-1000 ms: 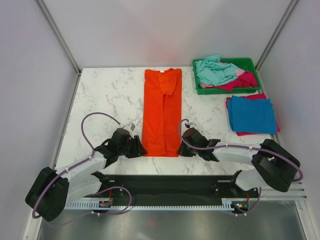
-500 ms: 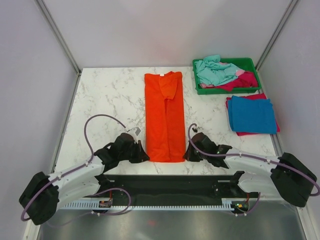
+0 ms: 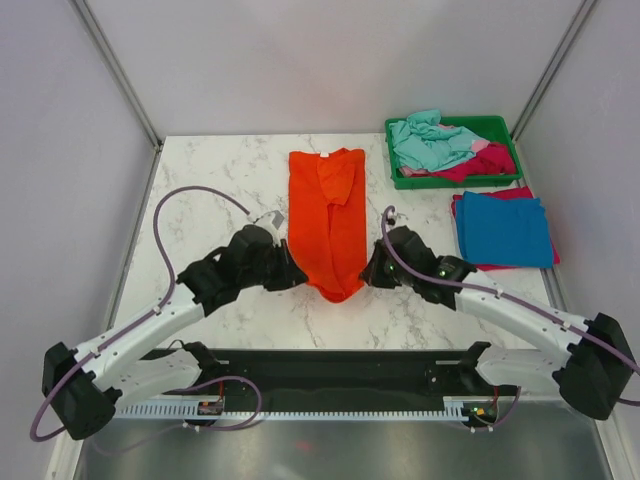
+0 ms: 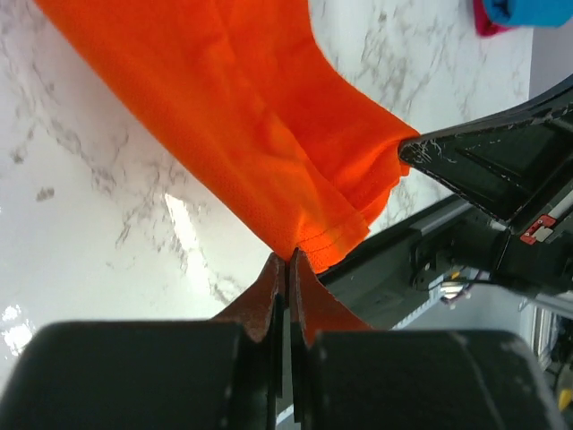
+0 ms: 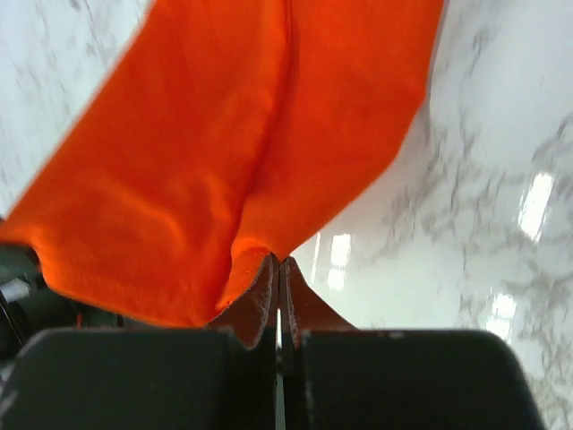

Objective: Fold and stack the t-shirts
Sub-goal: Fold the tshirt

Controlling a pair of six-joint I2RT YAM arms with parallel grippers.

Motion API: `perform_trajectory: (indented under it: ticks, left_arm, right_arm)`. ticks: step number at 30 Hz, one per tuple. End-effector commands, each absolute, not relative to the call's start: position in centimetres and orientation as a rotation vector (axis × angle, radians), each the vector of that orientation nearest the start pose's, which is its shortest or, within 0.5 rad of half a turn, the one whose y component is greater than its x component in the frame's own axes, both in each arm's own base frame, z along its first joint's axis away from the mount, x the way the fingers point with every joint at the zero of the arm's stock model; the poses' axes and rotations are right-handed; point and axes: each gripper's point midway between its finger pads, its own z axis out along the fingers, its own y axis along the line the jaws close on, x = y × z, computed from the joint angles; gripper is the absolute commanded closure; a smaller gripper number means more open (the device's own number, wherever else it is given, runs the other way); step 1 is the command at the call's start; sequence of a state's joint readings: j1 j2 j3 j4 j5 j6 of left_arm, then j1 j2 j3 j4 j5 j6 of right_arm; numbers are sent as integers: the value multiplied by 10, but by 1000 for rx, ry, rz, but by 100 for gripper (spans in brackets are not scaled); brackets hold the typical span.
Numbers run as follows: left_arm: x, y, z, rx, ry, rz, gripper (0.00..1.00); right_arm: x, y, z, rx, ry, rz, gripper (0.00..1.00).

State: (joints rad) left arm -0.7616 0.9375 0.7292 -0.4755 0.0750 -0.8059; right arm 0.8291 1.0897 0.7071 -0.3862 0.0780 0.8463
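Observation:
The orange t-shirt (image 3: 328, 215) lies as a long narrow strip on the marble table, its collar end at the back. My left gripper (image 3: 292, 276) is shut on its near left corner (image 4: 313, 235). My right gripper (image 3: 366, 274) is shut on its near right corner (image 5: 255, 242). Both hold the hem lifted off the table, and the cloth sags between them. A folded blue t-shirt (image 3: 503, 229) lies on a folded magenta-pink t-shirt (image 3: 489, 265) at the right. Light teal (image 3: 428, 141) and magenta-pink (image 3: 482, 162) t-shirts lie crumpled in the tray.
The green plastic tray (image 3: 500, 125) stands at the back right corner. The black base rail (image 3: 340, 372) runs along the table's near edge. Grey walls close in the table at the left, right and back.
Both grippers have moved away from the near edge toward the back, lifting the orange t-shirt's near hem. The strip's lower end has risen off the table and bunched between them.

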Motion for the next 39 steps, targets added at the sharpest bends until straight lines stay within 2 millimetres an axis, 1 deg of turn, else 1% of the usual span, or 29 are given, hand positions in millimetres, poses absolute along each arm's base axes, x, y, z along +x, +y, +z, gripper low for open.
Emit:
perform_trajectory:
  ticks: [1, 2, 3, 4, 5, 6, 7, 9, 10, 12, 13, 14, 15, 16, 17, 20, 22, 23, 24, 25, 26, 28, 30, 31, 33, 34, 36, 37, 39]
  left_arm:
    - [209, -224, 179, -13, 2394, -744, 98]
    - [217, -222, 182, -2, 2385, -725, 98]
    - [232, -217, 177, -37, 2406, -697, 98]
    - [244, -218, 189, -39, 2382, -708, 98]
    - [254, -216, 188, -17, 2388, -689, 98]
    - [266, -211, 189, -37, 2393, -686, 98]
    - [281, -214, 187, -41, 2410, -679, 98]
    - [300, -207, 184, -42, 2420, -651, 98]
    - [312, -209, 177, -48, 2445, -643, 98]
    - [328, -206, 171, -51, 2466, -652, 98]
    - [338, -209, 176, -47, 2452, -660, 98]
    - [346, -209, 161, -36, 2490, -643, 98]
    - [352, -211, 158, -28, 2499, -657, 98]
    - [361, -214, 163, -21, 2490, -672, 98]
    - [367, -216, 150, -19, 2526, -679, 98]
    - [385, -219, 150, -14, 2521, -709, 98]
    - [399, -218, 145, -21, 2524, -696, 98]
    - [403, -216, 144, -19, 2525, -690, 98]
    - [409, -213, 133, -38, 2546, -684, 98]
    - [415, -214, 136, -39, 2538, -690, 98]
    - [418, -213, 132, -46, 2545, -693, 98]
    - [429, -210, 125, -63, 2554, -698, 98]
    - [439, -210, 128, -65, 2542, -705, 98]
    - [442, -209, 117, -67, 2562, -699, 98]
    - [449, -210, 114, -66, 2563, -710, 98]
    - [451, -211, 106, -69, 2578, -710, 98]
    - [459, -210, 103, -75, 2580, -713, 98]
    - [461, -210, 96, -80, 2592, -712, 98]
    - [468, -210, 95, -77, 2586, -710, 98]
  right_arm:
    - [244, 234, 141, 58, 2406, 593, 100]
    - [259, 242, 148, 49, 2408, 588, 100]
    - [273, 236, 150, 42, 2401, 551, 100]
    - [282, 237, 152, 36, 2401, 537, 100]
    - [295, 241, 155, 34, 2402, 520, 100]
    - [306, 237, 155, 27, 2399, 500, 100]
    - [313, 238, 154, 23, 2404, 495, 100]
    - [331, 238, 152, 24, 2412, 472, 100]
    - [337, 237, 150, 19, 2413, 460, 100]
    - [353, 237, 146, 24, 2420, 440, 100]
    - [361, 238, 150, 14, 2408, 440, 100]
    - [367, 238, 140, 12, 2431, 425, 100]
    - [373, 236, 137, 15, 2436, 418, 100]
    - [379, 236, 136, 14, 2439, 420, 100]
    - [387, 239, 134, 2, 2440, 417, 100]
    - [405, 239, 130, -2, 2442, 406, 100]
    - [419, 237, 134, 7, 2427, 409, 100]
    - [422, 239, 125, -1, 2445, 409, 100]
    - [427, 237, 124, 4, 2447, 408, 100]
    - [433, 239, 127, 0, 2436, 419, 100]
    - [436, 240, 120, 0, 2452, 418, 100]
    - [445, 239, 120, -1, 2442, 417, 100]
    - [452, 237, 111, 5, 2455, 403, 100]
    - [456, 237, 111, 7, 2454, 401, 100]
    - [459, 240, 102, -2, 2476, 432, 100]
    - [463, 241, 97, 1, 2481, 430, 100]
    - [469, 240, 96, 4, 2480, 438, 100]
    - [474, 242, 93, 2, 2479, 441, 100]
    - [480, 240, 91, 9, 2479, 444, 100]
